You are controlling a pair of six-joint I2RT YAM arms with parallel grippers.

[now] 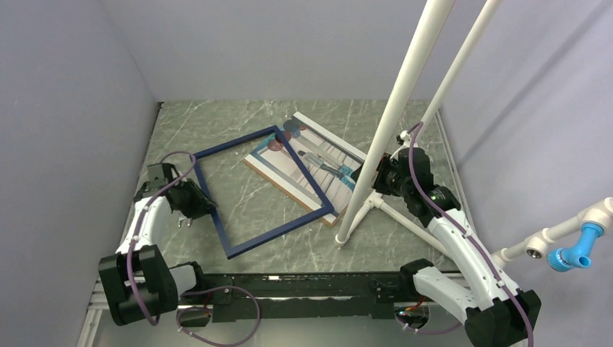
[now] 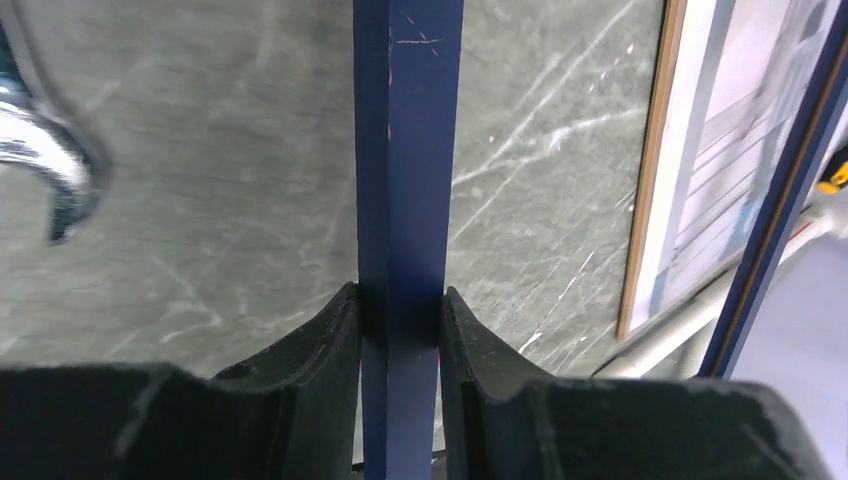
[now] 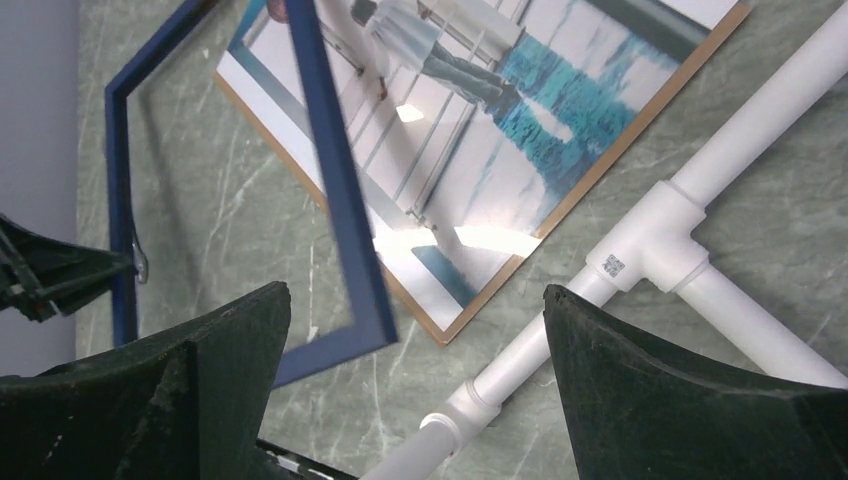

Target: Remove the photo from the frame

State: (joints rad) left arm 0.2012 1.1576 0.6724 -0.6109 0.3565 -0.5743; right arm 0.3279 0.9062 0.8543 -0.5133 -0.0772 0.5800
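Fingers (image 2: 310, 345) of our left pincer (image 2: 400, 300) are clenched on the frame (image 1: 282, 232), gripping the navy rail nearest that arm. The frame's opening shows bare desk (image 1: 238, 123), and its opposite rail crosses over the photo (image 1: 325, 155). The photo lies face up on its brown board, out of the frame. Our right pincer (image 3: 412, 295) is spread wide and grasps nothing, above the photo's near corner, beside a white pipe stand (image 3: 690, 190).
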